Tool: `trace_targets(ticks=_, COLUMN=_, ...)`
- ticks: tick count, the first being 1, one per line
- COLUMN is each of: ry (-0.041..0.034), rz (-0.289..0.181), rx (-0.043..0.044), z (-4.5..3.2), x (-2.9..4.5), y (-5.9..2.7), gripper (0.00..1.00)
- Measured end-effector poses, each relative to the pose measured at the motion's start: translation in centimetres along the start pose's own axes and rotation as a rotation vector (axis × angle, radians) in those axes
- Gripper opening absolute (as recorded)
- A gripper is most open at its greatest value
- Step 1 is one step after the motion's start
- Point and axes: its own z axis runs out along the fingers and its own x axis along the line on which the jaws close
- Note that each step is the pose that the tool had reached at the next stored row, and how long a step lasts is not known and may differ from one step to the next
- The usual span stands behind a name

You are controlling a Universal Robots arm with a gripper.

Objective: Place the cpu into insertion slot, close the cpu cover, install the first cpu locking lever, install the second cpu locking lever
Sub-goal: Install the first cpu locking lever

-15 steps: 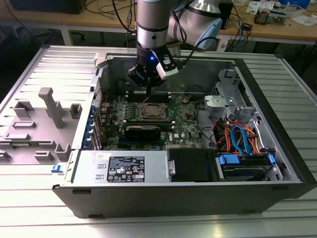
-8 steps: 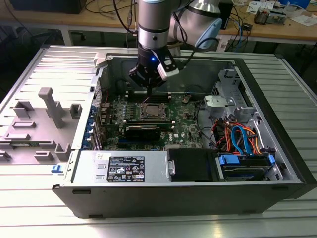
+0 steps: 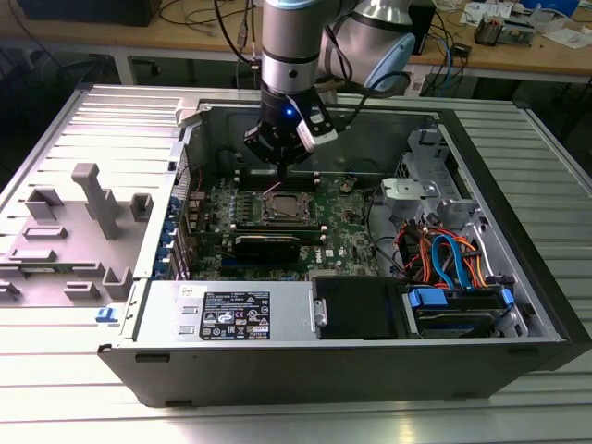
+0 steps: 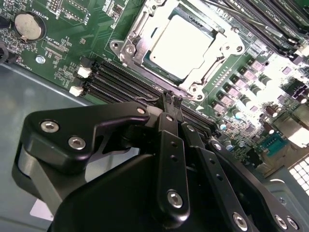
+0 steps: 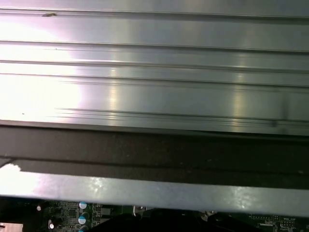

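Observation:
The cpu, a square chip with a bright silvery top, lies in the insertion slot on the green circuit board. The cpu cover, a metal frame, lies flat around the chip. My gripper hangs just above the socket's edge, on the side by the black memory slots, with its black fingers pressed together. I cannot tell whether a thin lever is pinched between them. In the exterior view the gripper stands over the far side of the cpu, where a thin wire lever rises at an angle.
Long black memory slots run beside the socket, and a coin battery sits on the board. The open case holds a power supply in front and a drive cage with coloured cables. Grey fixtures stand at the exterior view's left.

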Motion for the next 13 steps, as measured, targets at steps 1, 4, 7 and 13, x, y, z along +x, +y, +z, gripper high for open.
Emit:
trace_targets(ticks=1, ry=0.0, rz=0.0, rx=0.0001, z=0.06, x=-0.09, y=0.0, gripper=0.11)
trace_targets(ticks=4, ry=0.0, rz=0.0, rx=0.0, z=0.2, x=-0.3, y=-0.01, gripper=0.11)
trace_targets(ticks=7, ry=0.0, rz=0.0, rx=0.0, z=0.32, x=-0.48, y=-0.02, gripper=0.11)
trace_targets(ticks=13, ry=0.0002, rz=0.0, rx=0.0003, z=0.49, x=-0.81, y=-0.04, gripper=0.11)
